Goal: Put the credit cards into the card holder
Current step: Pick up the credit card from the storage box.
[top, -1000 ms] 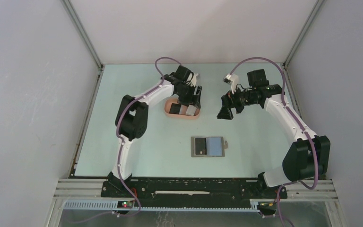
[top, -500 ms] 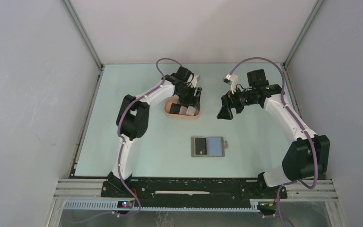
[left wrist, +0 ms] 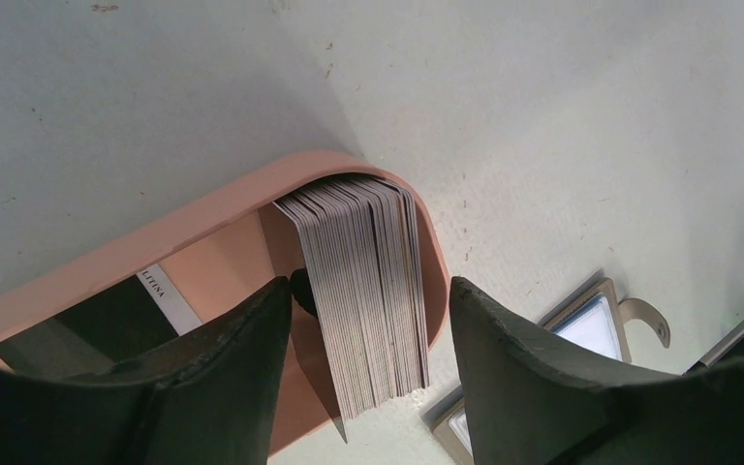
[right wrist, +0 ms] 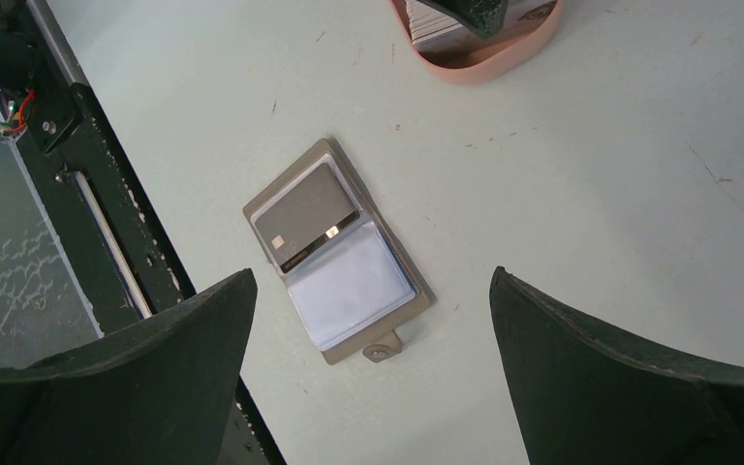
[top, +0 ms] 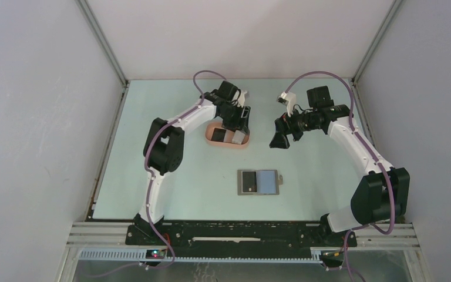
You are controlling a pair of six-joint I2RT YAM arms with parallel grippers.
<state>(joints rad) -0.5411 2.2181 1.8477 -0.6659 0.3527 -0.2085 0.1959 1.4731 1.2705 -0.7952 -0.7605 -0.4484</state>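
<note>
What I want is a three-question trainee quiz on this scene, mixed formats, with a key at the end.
1. True or false: the grey card holder lies open on the table, apart from the pink tray.
2. Fill in: the right end effector is ___ and holds nothing.
3. Where do the stacked credit cards stand?
A. in the card holder
B. on edge at one end of the pink tray, between the fingers of the left end effector
C. in the right end effector

Key: 1 true; 2 open; 3 B.
</note>
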